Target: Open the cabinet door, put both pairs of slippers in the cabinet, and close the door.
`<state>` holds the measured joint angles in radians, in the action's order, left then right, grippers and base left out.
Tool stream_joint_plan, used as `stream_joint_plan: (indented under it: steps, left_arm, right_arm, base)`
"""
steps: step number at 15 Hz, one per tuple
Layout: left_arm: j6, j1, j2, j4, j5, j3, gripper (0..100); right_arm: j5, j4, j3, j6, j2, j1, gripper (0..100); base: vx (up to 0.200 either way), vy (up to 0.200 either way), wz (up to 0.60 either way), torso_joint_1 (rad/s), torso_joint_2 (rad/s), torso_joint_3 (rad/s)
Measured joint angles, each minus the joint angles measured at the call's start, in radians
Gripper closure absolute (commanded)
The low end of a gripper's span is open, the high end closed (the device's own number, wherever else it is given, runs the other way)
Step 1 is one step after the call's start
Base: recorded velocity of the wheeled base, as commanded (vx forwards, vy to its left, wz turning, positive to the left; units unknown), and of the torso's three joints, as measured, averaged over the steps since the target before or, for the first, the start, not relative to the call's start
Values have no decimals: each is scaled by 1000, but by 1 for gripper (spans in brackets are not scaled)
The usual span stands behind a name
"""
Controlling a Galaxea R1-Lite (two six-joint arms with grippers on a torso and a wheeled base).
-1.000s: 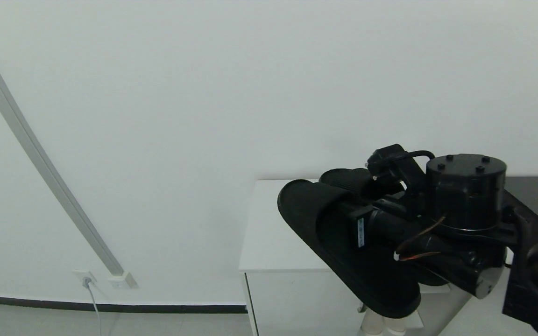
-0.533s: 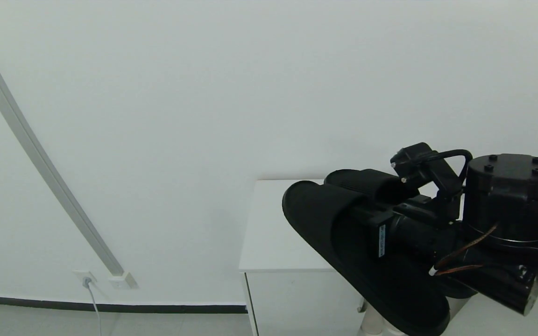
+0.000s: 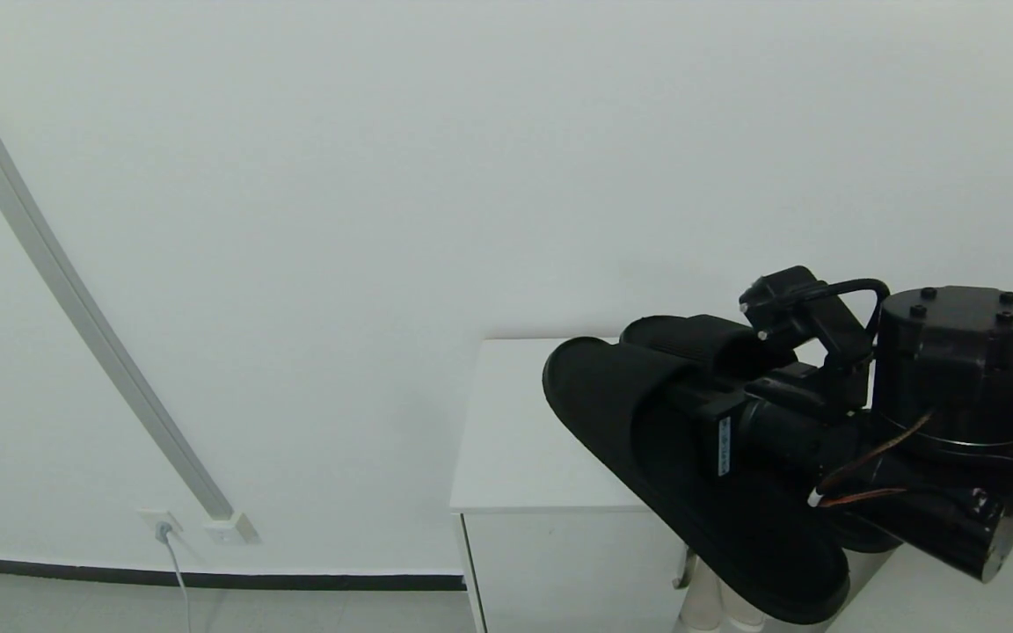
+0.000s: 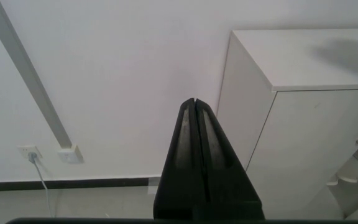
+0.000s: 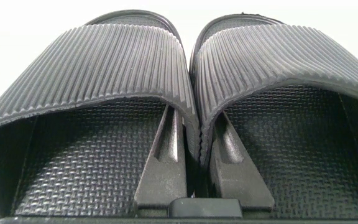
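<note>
Though plain overhead, slippers point(image 3: 647, 440) ribbed close-up

— Left gripper point(image 4: 194, 104)?
— Fingers point(image 4: 184, 143) pressed flat together, nothing between.
— Right gripper point(image 5: 196, 117)?
— Clamped on black slippers point(image 5: 117, 59), one finger point(image 5: 163, 163) inside each, squeezing the touching inner walls.
— Right arm point(image 3: 955, 378)?
— Raised, seen across the right edge of the cabinet top point(image 3: 515, 440), wrist angled leftward.

The right gripper point(image 5: 194, 158), gripping the black slippers point(image 3: 638, 422), has carried them rightward across the white cabinet point(image 3: 515, 440), mostly early on.
</note>
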<state>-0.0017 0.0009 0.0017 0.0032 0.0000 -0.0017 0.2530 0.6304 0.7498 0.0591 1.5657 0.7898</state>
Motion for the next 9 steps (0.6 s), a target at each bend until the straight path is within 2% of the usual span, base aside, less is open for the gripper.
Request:
stream_joint_plan:
  steps: [8, 9]
  left_arm:
    - [0, 0, 0, 0, 0, 0, 100]
    - [0, 0, 0, 0, -1, 0, 100]
  right_arm:
    - [-5, 1, -6, 0, 15, 3, 100]
    - [-6, -1, -6, 0, 17, 4, 100]
  base:
    - [-200, 0, 0, 2, 2, 1]
    - [0, 0, 0, 0, 0, 0]
